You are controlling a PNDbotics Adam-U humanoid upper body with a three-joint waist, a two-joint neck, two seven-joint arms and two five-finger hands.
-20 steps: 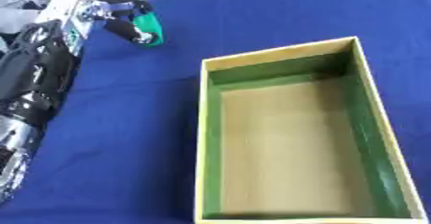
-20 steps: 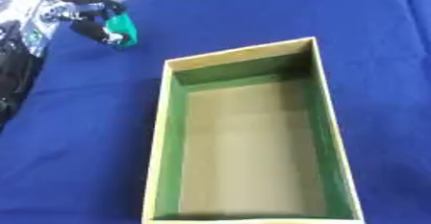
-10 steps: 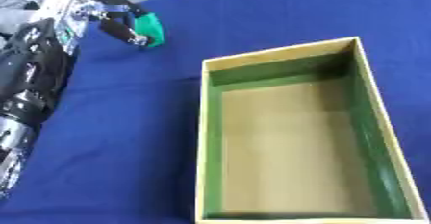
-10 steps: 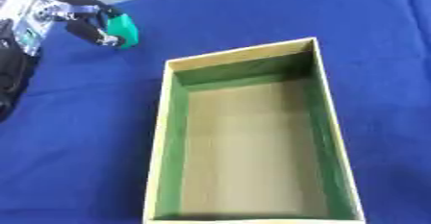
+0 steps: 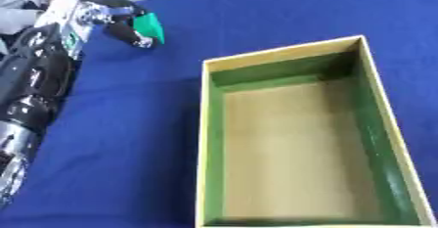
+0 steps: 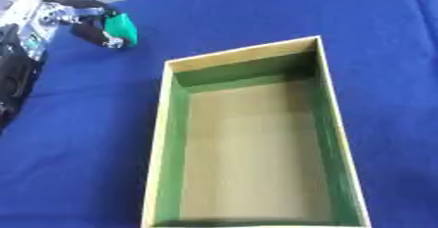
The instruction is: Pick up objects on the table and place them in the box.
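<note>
One arm shows, and it is the robot's left one. It comes up along the left side of the table, black and shiny with silver bits, and reaches to the far left corner. The left hand is at the end of it, held above the blue cloth. Its fingers curl down and its thumb sits below, and they pinch a small green object between them. The green thing sticks out to the right of the fingers. It looks lifted off the cloth, though I cannot tell for sure. It is well away from the box, up and to the left of the box's far left corner.

One box sits on the cloth, a bit to the right of the middle. It is roughly square, with a pale yellow rim, green walls inside and a tan floor. Nothing lies inside it.

One green object is all I can count, and it is the one in the hand. The right hand does not show in either view.
</note>
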